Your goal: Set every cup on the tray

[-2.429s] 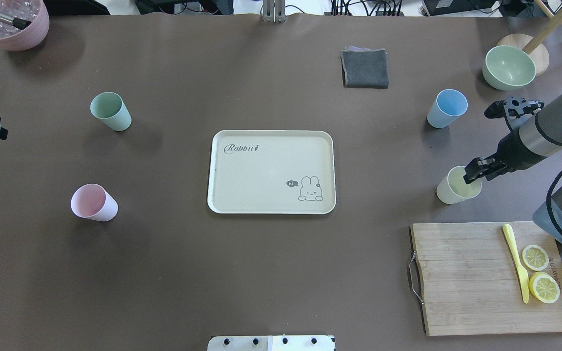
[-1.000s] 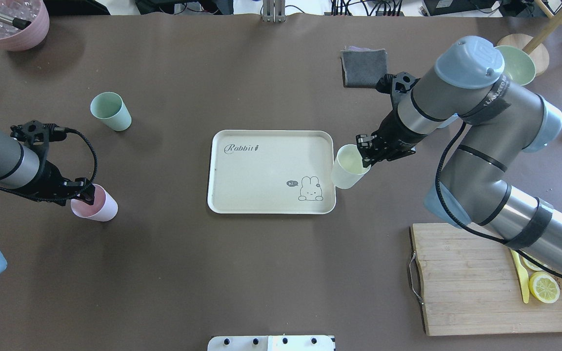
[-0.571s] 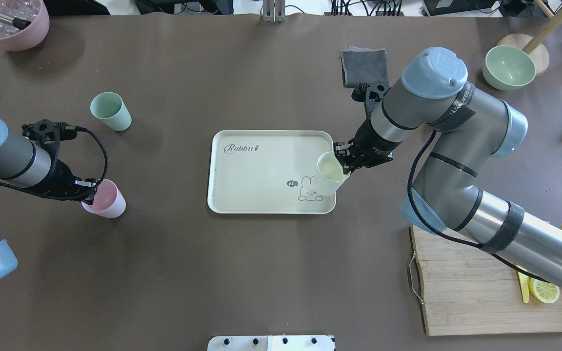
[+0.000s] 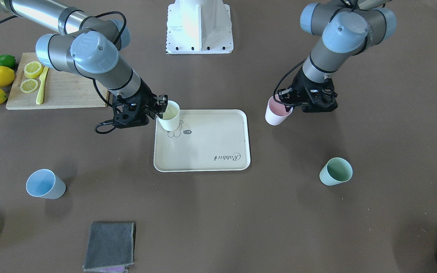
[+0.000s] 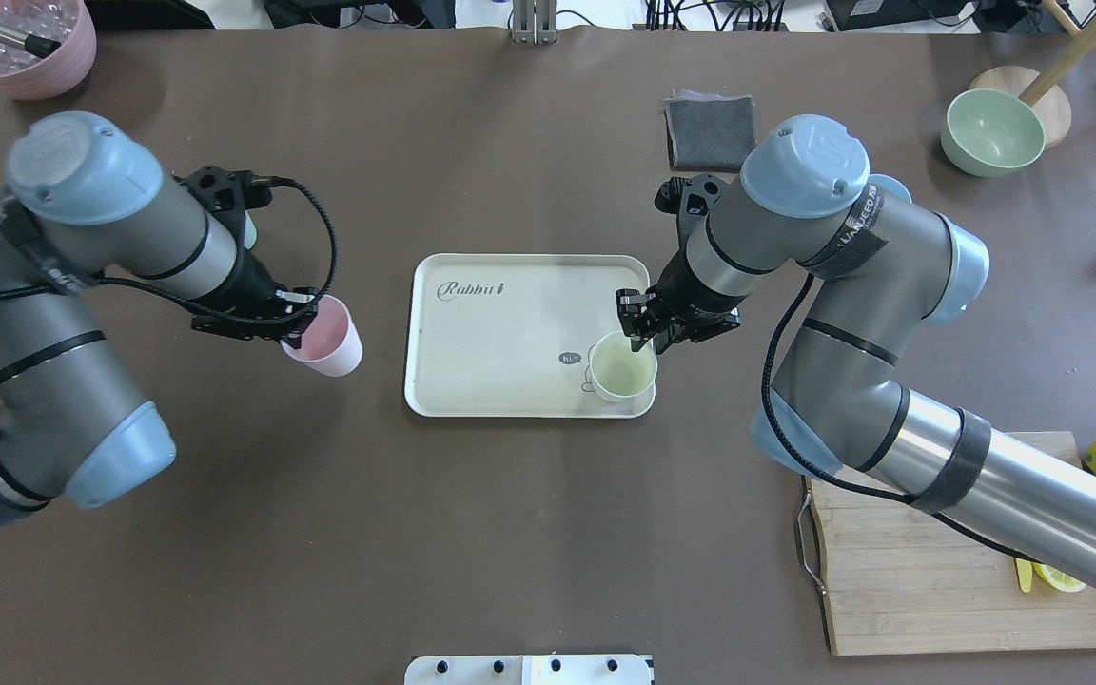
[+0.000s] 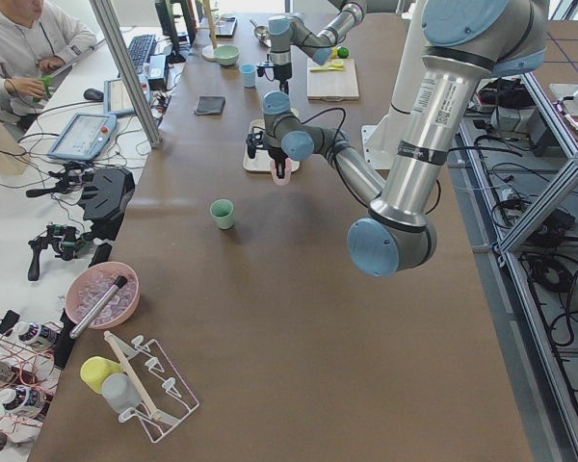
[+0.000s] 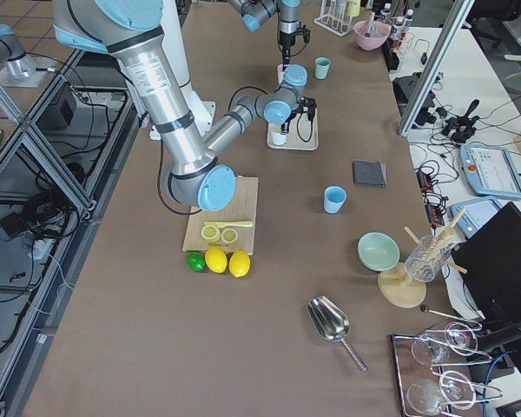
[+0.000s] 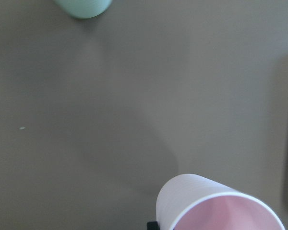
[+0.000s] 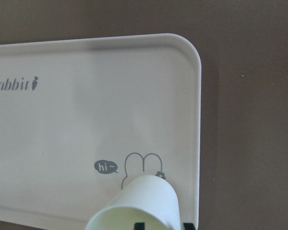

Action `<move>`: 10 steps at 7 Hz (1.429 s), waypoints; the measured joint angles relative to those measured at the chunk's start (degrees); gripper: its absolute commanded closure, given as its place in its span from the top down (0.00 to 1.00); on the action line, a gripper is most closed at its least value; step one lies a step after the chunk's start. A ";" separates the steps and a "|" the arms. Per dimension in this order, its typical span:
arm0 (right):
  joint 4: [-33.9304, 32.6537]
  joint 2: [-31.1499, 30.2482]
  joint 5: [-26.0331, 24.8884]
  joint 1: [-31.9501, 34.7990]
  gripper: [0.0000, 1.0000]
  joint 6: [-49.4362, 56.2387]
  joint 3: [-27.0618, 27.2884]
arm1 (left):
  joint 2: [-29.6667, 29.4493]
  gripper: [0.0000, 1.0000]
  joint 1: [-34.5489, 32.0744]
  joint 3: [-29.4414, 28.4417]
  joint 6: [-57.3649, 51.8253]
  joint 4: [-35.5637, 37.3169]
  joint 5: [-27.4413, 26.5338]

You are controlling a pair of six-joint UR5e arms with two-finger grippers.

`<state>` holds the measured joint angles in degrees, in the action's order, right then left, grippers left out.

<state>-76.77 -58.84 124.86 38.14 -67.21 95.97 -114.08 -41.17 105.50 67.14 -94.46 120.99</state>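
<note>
While the front-facing camera looks down, the right gripper [image 4: 162, 109] is opening to let go of the rim of the pale yellow cup [image 4: 170, 118], one finger inside and one outside. The cup is over the tray's [image 4: 207, 142] corner nearest the robot's edge and the desk's right end; whether the base touches the tray cannot be told. The left gripper [image 4: 287, 102] is closed on the rim of the pale pink cup [image 4: 276, 115], which tilts over bare desk just beside the tray's short side facing the left end. The mint green cup [image 4: 336, 172] stands alone between tray and left end, the light blue cup [image 4: 46, 185] alone toward the right end, and a grey cloth [image 4: 109, 244] lies by the operators' edge. A cutting board [image 4: 70, 91] sits near the corner of the robot's edge and right end. From overhead, the tray lies mid-desk with the yellow cup inside its rim and the pink cup outside it. The left side view puts the green cup nearer the left end than the pink one. The right side view shows the blue cup well apart from the tray. The left wrist camera sees the pink cup's mouth over brown desk. The right wrist camera shows the yellow cup covering the lower part of the rabbit drawing [image 9: 143, 165].
</note>
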 measured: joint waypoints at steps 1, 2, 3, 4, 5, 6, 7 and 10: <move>-0.06 0.30 0.13 0.61 1.00 0.09 0.14 | -4.52 0.00 1.70 -2.84 3.24 0.75 -0.27; -0.25 0.13 1.22 2.65 1.00 0.47 0.42 | -8.28 0.00 3.45 -5.81 6.23 0.88 -0.77; -0.51 -0.95 3.89 6.36 1.00 1.73 0.84 | -10.60 0.00 4.97 -7.82 8.19 0.86 -1.77; -0.72 -3.38 7.42 11.16 1.00 6.21 0.89 | -11.83 0.00 6.22 -9.22 9.37 0.29 -2.99; -1.40 -6.04 9.74 15.57 1.00 13.32 0.22 | -12.44 0.00 6.79 -10.71 9.92 -1.22 -3.62; -2.97 -7.59 10.35 19.02 1.00 20.58 -1.51 | -12.90 0.01 6.98 -12.19 10.12 -2.83 -3.88; -4.26 -8.07 9.79 21.19 1.00 25.78 -3.86 | -13.60 0.82 7.03 -13.50 10.18 -3.55 -4.07; -4.59 -7.87 8.16 25.13 0.98 34.52 -12.17 | -15.41 0.99 7.07 -15.78 10.07 -3.98 -5.04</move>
<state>-81.36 -66.71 133.02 63.27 -32.68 83.80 -129.48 -34.10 89.71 77.21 -98.44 115.96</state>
